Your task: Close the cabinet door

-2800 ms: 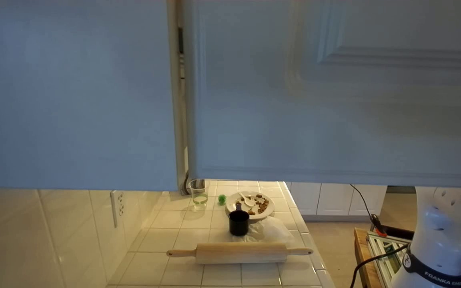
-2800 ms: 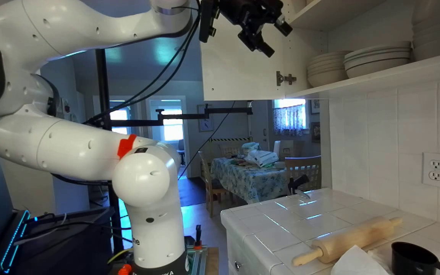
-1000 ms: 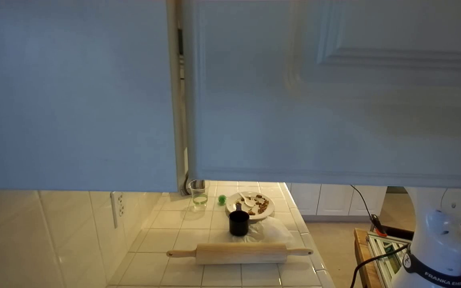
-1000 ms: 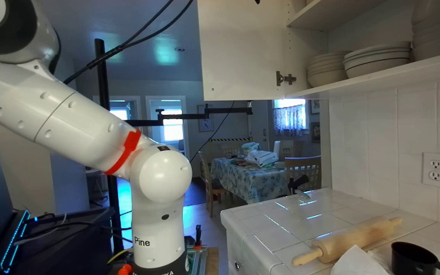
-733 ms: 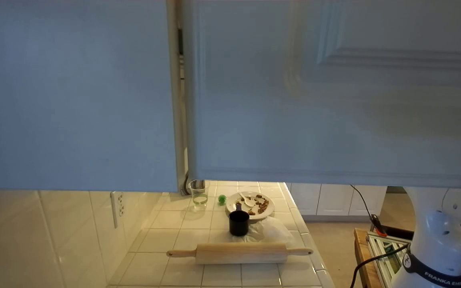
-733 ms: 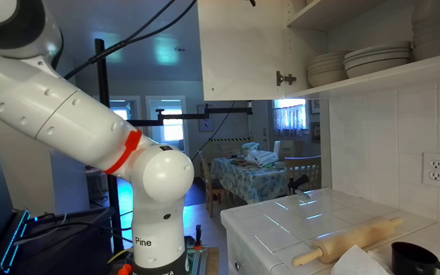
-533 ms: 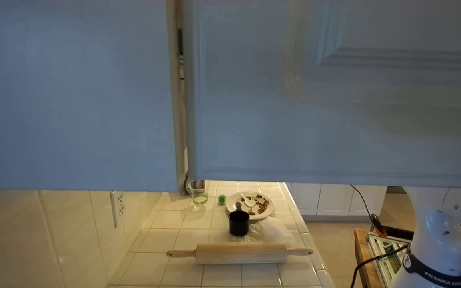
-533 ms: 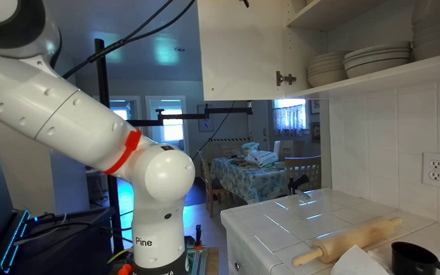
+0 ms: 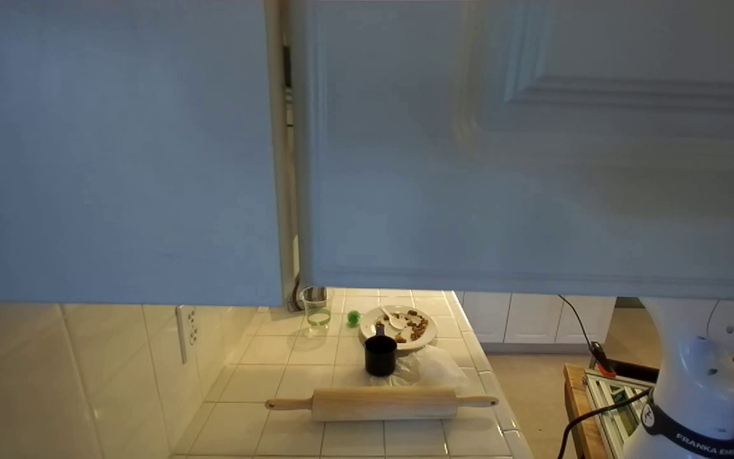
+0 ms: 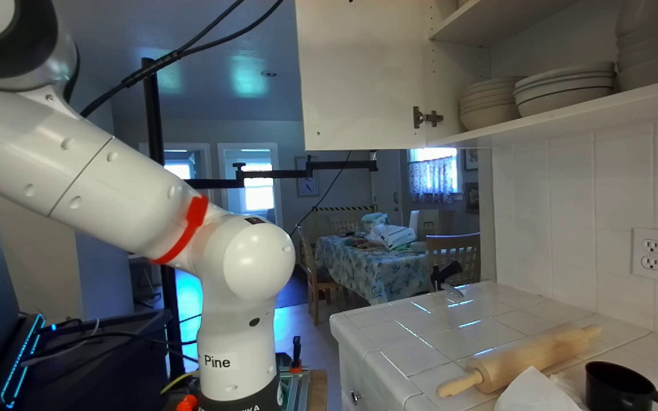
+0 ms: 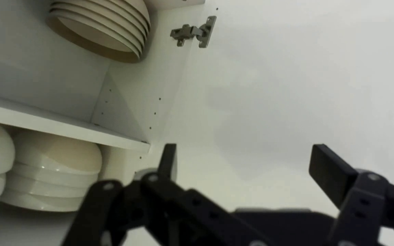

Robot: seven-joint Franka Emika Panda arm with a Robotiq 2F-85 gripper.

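Wrist view | cabinet door (image 11: 286,85) standing open across centre and right of the frame | white shelf (image 11: 63,129) at middle left | gripper (image 11: 250,167) at bottom, released and spread wide | stacked bowls (image 11: 104,25) at upper left | hinge (image 11: 207,32) at top centre

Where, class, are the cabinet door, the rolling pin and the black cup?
Cabinet door (image 10: 363,74), in an exterior view: its inner face.
Rolling pin (image 9: 384,404), in an exterior view: middle of its barrel.
Black cup (image 9: 380,357), in an exterior view: its outer wall.

Rolling pin (image 9: 384,404) on tiled counter (image 9: 290,440); black cup (image 9: 380,358) near plate (image 9: 367,326); bowls (image 10: 563,98) on shelf (image 10: 592,117).
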